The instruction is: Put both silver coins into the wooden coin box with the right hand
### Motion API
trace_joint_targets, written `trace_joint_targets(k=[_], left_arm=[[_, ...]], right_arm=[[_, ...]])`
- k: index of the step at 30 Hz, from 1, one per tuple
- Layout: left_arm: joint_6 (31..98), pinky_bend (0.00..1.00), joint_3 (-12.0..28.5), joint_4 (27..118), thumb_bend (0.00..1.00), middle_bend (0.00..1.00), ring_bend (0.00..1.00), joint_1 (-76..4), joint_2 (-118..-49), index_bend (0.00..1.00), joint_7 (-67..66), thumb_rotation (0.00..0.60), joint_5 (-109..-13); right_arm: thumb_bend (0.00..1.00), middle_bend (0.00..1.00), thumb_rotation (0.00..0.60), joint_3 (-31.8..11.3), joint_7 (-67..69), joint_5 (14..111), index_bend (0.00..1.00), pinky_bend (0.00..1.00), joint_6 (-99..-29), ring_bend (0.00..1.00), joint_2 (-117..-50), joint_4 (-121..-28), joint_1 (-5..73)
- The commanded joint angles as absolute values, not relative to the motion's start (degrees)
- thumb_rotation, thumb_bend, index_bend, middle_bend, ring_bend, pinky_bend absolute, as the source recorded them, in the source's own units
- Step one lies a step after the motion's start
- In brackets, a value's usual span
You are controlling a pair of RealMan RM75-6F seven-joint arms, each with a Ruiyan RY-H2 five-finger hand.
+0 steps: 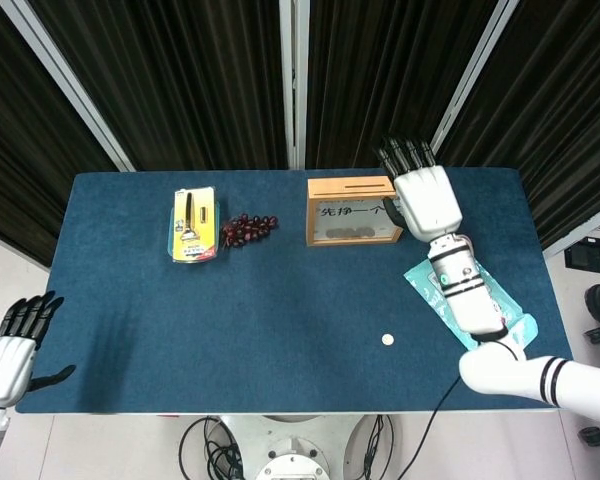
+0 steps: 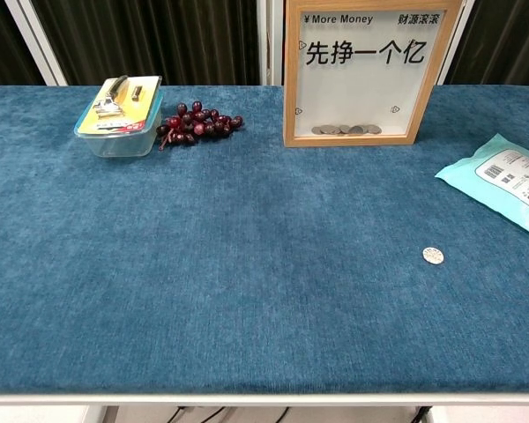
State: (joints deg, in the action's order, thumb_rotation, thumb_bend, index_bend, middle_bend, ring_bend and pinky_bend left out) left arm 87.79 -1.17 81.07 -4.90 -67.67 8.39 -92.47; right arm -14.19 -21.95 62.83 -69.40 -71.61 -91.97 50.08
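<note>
Fingers of the right hand [image 1: 426,198] were spread and empty beside the wooden-framed, glass-fronted coin box [image 2: 363,72]. One small round silver coin [image 2: 433,255] lay on the blue cloth table [image 2: 247,264], well apart from it. Descend squarely over that coin and pinch its thin edge firmly before lifting.

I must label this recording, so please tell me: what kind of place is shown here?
Probably a robot test or teleoperation studio, not a home: a table with blue cloth stands before black curtains, cables hang beneath it, and unrelated props such as grapes and a wooden coin box are laid out.
</note>
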Motion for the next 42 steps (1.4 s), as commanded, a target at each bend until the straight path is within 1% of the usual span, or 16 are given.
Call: trace_joint_targets(k=[1,5,8,10,15,18,24,28,37,42], left_arm=[[87.54,0.00,-1.15,81.79,0.01,0.00,0.00,-4.94,-67.68,0.00,7.35,0.600,-92.31],[87.28,0.00,-1.11,82.29,0.01,0.00,0.00,-4.76,-67.95,0.00,6.34,0.600,-91.71],[87.05,0.00,-1.13,82.22,0.01,0.00,0.00,-4.55,-68.20,0.00,6.03,0.600,-91.16],[86.98,0.00,-1.08,82.00,0.01,0.00,0.00,-4.33,-68.42,0.00,6.23,0.600,-90.66],[86.74,0.00,-1.10,81.03,0.01,0.00,0.00,-3.97,-68.87,0.00,7.17,0.600,-89.95],[86.74,0.00,-1.13,80.77,0.01,0.00,0.00,-3.96,-68.92,0.00,7.32,0.600,-90.07],[86.67,0.00,-1.08,80.50,0.02,0.00,0.00,-4.15,-68.91,0.00,7.51,0.600,-90.40],[86.58,0.00,-1.12,80.28,0.01,0.00,0.00,-4.23,-69.10,0.00,7.48,0.600,-90.58],[86.49,0.00,-1.02,79.02,0.01,0.00,0.00,-4.14,-69.59,0.00,8.85,0.600,-90.28],[86.66,0.00,-1.00,78.79,0.01,0.00,0.00,-4.11,-69.64,0.00,9.15,0.600,-90.40]], right_arm=[[0.36,0.00,0.600,1.95,-6.91,92.15,0.00,0.00,-85.14,0.00,-72.82,-84.25,35.70],[0.35,0.00,0.600,6.68,-1.93,97.02,0.00,0.00,-86.58,0.00,-75.37,-78.66,31.84],[0.30,0.00,0.600,9.11,-1.13,98.30,0.00,0.00,-85.56,0.00,-76.63,-76.43,29.67],[0.27,0.00,0.600,10.10,-1.31,98.52,0.00,0.00,-84.71,0.00,-77.51,-75.59,28.46],[0.27,0.00,0.600,11.83,-1.66,99.50,0.00,0.00,-82.52,0.00,-80.85,-71.28,25.99],[0.27,0.00,0.600,11.54,-0.28,99.29,0.02,0.00,-81.80,0.00,-82.97,-69.58,25.02],[0.26,0.00,0.600,9.94,0.05,98.15,0.19,0.00,-79.17,0.00,-86.24,-67.90,24.47],[0.21,0.00,0.600,9.37,0.47,97.43,0.28,0.00,-77.30,0.00,-87.83,-66.62,24.10],[0.27,0.00,0.600,8.50,1.66,97.16,0.31,0.00,-74.87,0.00,-90.10,-63.73,23.87],[0.30,0.00,0.600,7.85,2.37,97.25,0.32,0.00,-74.24,0.00,-91.32,-62.11,23.96]])
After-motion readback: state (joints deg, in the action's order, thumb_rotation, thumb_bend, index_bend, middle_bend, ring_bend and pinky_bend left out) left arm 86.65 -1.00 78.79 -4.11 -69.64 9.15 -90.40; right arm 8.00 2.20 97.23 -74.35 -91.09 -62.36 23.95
